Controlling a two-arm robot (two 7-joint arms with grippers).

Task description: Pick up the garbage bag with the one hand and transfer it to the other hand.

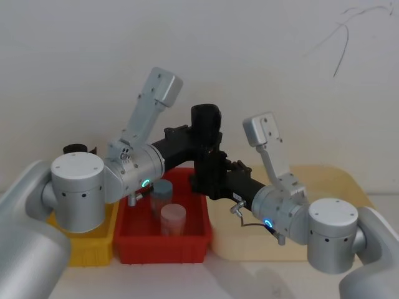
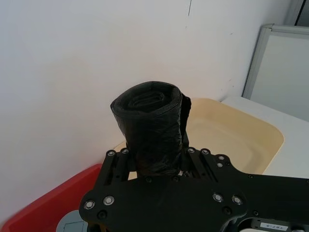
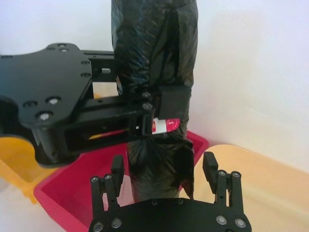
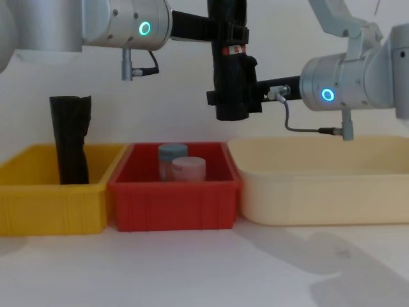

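Closest to us we see the right gripper (image 3: 163, 163), a flat black plate with two slim fingers, open around the bag's lower end, a finger just beside it on each side. The bag (image 3: 154, 48), a crinkled, glossy black plastic roll, stands upright in the air over the right end of the red plastic bin (image 4: 172, 201). The left gripper (image 3: 159, 102) pinches it at its red-and-white label. Below lies a smooth white table (image 4: 268, 268), and behind it a plain white wall (image 1: 249, 50).

The garbage bag (image 3: 154, 43) is glossy black with a narrow red-and-white label band (image 3: 166, 125). The left gripper (image 3: 154, 104) and right gripper (image 3: 163, 166) are black; their silver-grey arms glow with a green ring (image 4: 145, 28) and a blue ring (image 4: 327, 95). A yellow bin (image 4: 51, 204) sits at nine o'clock of the red bin (image 4: 172, 204), and a cream bin (image 4: 319, 192) at three.
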